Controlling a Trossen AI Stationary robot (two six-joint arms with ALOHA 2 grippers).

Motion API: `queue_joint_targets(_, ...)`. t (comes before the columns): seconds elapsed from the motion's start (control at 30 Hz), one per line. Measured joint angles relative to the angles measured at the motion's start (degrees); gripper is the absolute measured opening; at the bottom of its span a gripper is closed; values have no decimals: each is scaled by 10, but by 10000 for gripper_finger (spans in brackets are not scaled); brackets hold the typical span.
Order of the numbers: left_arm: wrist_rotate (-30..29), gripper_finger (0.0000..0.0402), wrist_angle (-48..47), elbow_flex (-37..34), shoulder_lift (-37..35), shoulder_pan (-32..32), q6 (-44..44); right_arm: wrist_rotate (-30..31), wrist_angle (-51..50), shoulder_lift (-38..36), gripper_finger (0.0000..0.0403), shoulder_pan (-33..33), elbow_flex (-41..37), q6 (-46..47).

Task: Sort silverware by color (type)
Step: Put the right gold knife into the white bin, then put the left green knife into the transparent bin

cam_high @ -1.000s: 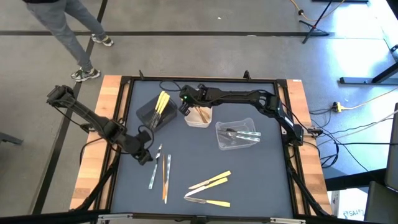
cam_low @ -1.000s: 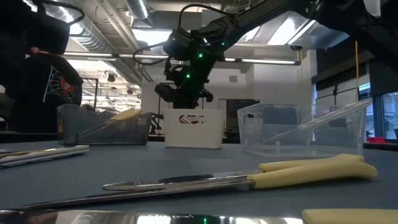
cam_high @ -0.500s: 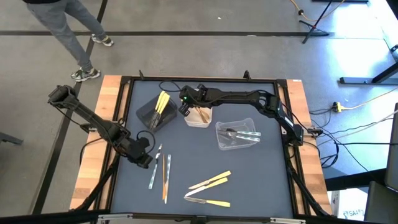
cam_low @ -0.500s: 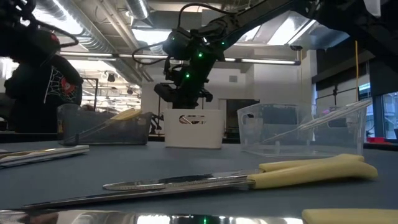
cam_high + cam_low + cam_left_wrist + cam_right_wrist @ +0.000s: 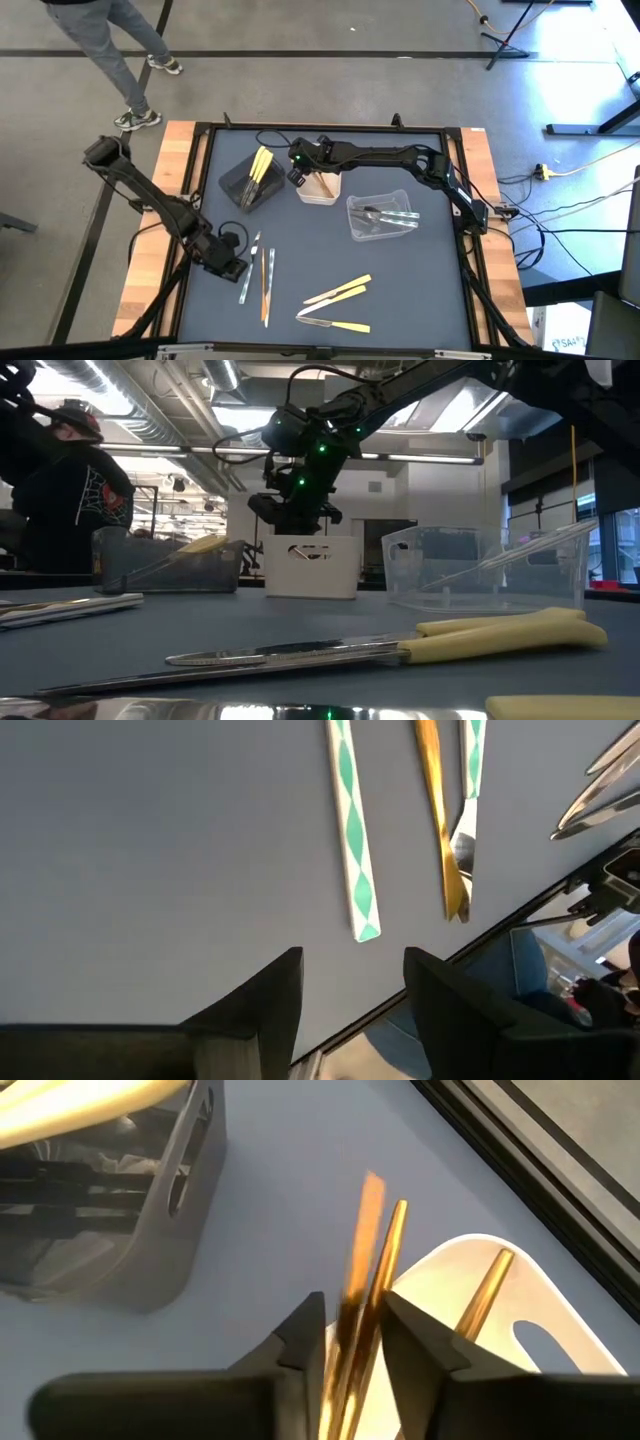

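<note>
Grey matting is seen beneath the spread left gripper (image 5: 350, 990), green-patterned utensils (image 5: 351, 840) just ahead. Gold utensils (image 5: 365, 1270) stand between the right gripper's (image 5: 352, 1342) loosened fingers over the white tray (image 5: 545, 1330).

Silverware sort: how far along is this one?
Partly done. Yellow pieces sit in the black tray, gold ones in the white tray, silver in the clear tray. The right gripper is over the white tray with a blurred gold utensil between its jaws. Six pieces remain on the mat.
</note>
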Motion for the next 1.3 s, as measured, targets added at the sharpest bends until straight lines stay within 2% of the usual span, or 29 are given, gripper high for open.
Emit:
queue_joint_targets(0.17, -14, 169, 48, 0, 29, -16, -15, 0, 0, 0, 113, 0, 0, 0)
queue_joint_targets(0.27, -14, 169, 77, 1, 46, -23, -20, 0, 0, 0, 117, 0, 0, 0)
queue_joint_targets(0.4, -14, 169, 71, 33, 75, -34, -45, 0, 0, 0, 117, 0, 0, 0)
queue_joint_targets(0.6, -33, 169, -1, 122, 135, -45, -48, 0, 0, -1, 117, 0, 0, 0)
queue_joint_targets(0.77, -54, 169, -98, 207, 207, -56, -60, 0, -7, -18, 118, 2, 2, 0)
queue_joint_targets(0.9, -70, 169, -136, 254, 267, -64, -63, 0, -12, -28, 118, 2, 2, 0)
queue_joint_targets(1.13, -69, 169, -136, 283, 356, -76, -93, -5, -24, -54, 118, 5, 2, -8)
queue_joint_targets(1.3, -88, 169, -137, 287, 380, -79, -104, -15, -29, -78, 118, 21, 2, -35)
